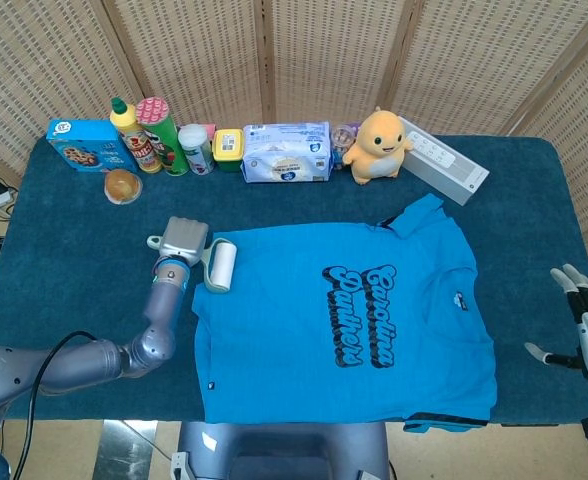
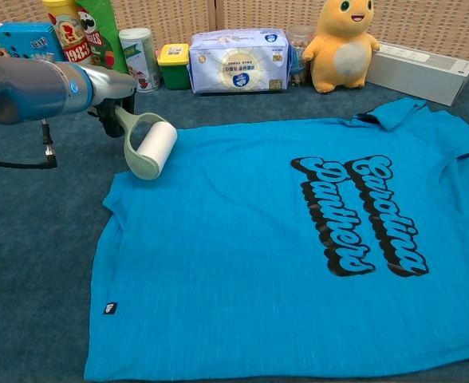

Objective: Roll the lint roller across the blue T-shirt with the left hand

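Observation:
The blue T-shirt (image 1: 364, 320) (image 2: 298, 247) lies flat on the dark blue table, black lettering up. My left hand (image 1: 181, 240) (image 2: 111, 96) grips the pale green handle of the lint roller (image 1: 219, 266) (image 2: 151, 149). The white roll sits at the shirt's bottom hem edge. My right hand (image 1: 586, 330) hovers open off the table's right edge, far from the shirt, and shows only in the head view.
Along the back stand a blue box (image 1: 82, 143), bottles and cans (image 1: 154, 135), a yellow-lidded jar (image 1: 227, 148), a wipes pack (image 1: 286, 152), a yellow plush toy (image 1: 377, 146) and a white box (image 1: 442, 160). A bun (image 1: 122, 186) lies near the left hand.

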Tool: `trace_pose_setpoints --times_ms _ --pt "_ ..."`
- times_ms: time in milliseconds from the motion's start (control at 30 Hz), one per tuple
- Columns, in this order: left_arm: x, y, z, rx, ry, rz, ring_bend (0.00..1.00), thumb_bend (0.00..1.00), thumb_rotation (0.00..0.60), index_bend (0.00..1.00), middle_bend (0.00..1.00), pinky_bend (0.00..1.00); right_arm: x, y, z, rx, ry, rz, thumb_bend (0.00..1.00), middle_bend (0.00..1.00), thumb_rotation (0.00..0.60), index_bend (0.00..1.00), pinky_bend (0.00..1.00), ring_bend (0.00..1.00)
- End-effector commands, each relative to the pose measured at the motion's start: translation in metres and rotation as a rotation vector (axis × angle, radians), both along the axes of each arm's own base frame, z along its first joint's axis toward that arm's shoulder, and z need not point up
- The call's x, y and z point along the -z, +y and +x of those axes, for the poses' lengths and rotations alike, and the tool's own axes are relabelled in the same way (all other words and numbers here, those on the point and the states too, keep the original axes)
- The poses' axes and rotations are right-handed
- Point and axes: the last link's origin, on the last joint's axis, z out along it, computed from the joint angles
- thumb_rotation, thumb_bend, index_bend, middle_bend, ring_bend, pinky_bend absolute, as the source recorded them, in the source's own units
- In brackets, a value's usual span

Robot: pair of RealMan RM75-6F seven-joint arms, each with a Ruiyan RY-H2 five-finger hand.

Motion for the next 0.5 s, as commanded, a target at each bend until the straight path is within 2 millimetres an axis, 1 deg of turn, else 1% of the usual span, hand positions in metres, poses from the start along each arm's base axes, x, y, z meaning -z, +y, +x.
trace_pose_setpoints --times_ms 33,67,100,133,167,200,233,267,400,500 --pt "-0.007 -0.006 -0.011 0.014 -0.066 -0.055 0.46 0.68 0.6 0.69 0.47 0.71 0.0 0.001 0.0 0.0 0.001 0.0 0.0 0.0 0.6 0.02 0.0 0.0" --pt "-0.008 -0.007 -0.015 0.016 -0.062 -0.072 0.32 0.62 0.6 0.51 0.31 0.61 0.0 0.001 0.0 -0.001 0.002 0.0 0.0 0.0 0.6 0.02 0.0 0.0" --pt "-0.009 -0.009 -0.017 0.015 -0.055 -0.083 0.23 0.58 0.6 0.39 0.21 0.55 0.001 0.001 0.0 -0.002 0.002 0.0 0.0 0.0 0.6 0.02 0.0 0.0" --pt "-0.009 -0.01 -0.019 0.009 -0.056 -0.095 0.12 0.52 0.6 0.21 0.1 0.46 0.001 0.001 0.0 -0.003 0.003 0.001 0.0 0.0 0.6 0.02 0.0 0.0" --pt "-0.009 -0.011 -0.02 0.004 -0.06 -0.101 0.05 0.46 0.6 0.09 0.03 0.4 0.001 0.001 0.0 -0.003 0.004 0.001 0.0 0.0 0.6 0.02 0.0 0.0" --pt "-0.009 -0.011 -0.02 0.002 -0.063 -0.104 0.02 0.42 0.6 0.04 0.01 0.36 0.001 0.001 0.001 -0.003 0.004 0.002 0.0 0.0 0.6 0.02 0.0 0.0" --pt "-0.01 -0.011 -0.021 0.002 -0.064 -0.105 0.0 0.36 0.6 0.0 0.0 0.32 0.001 0.001 0.001 -0.004 0.004 0.003 0.0 0.0 0.6 0.02 0.0 0.0" --pt "-0.011 -0.012 -0.021 0.005 -0.069 -0.103 0.0 0.32 0.6 0.0 0.0 0.29 0.001 0.002 0.001 -0.004 0.005 0.004 0.0 0.0 0.6 0.02 0.0 0.0" --pt "-0.016 -0.014 -0.02 0.03 -0.093 -0.085 0.0 0.22 0.6 0.0 0.0 0.23 0.002 0.002 0.001 -0.008 0.007 0.006 0.0 0.0 0.6 0.02 0.0 0.0" --pt "-0.026 -0.018 -0.021 0.064 -0.097 -0.059 0.0 0.14 0.6 0.0 0.0 0.18 0.002 0.003 0.003 -0.013 0.007 0.008 0.0 0.0 0.6 0.02 0.0 0.0"
